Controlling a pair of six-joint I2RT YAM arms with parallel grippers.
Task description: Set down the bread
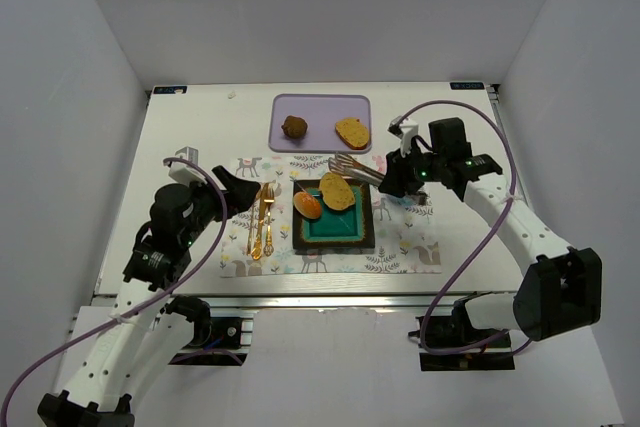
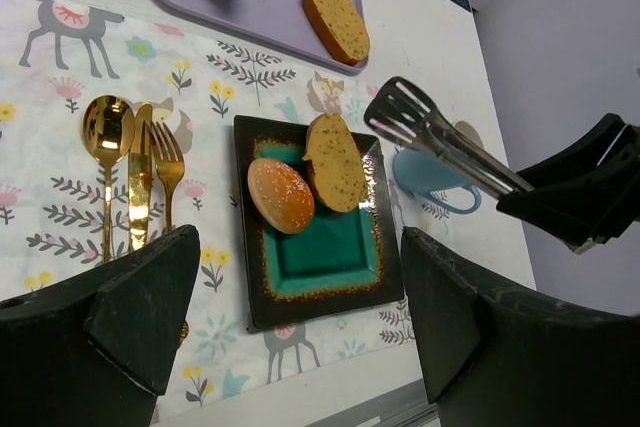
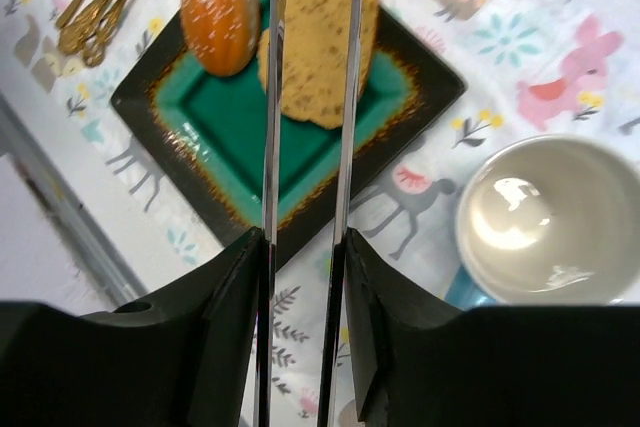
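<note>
Here the right gripper [image 1: 393,180] clamps tongs [image 1: 352,167], tips near the bread slice [image 1: 337,190] and roll [image 1: 308,204] on the centre plate [image 1: 345,234] — second slice [image 1: 352,132] on the upper tray [image 1: 320,107]; left gripper [image 2: 300,347] gapes empty.

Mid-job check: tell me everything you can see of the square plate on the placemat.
The square plate looks like glazed ceramic: a glossy teal sunken centre inside a dark rim speckled with orange. It lies flat on the floral placemat, between the gold cutlery and the blue cup. An orange-red roll and a golden slice rest at its far side, the slice overlapping the rim; the rest is bare. The tongs in the right tool hang near its far edge, not touching.
</note>
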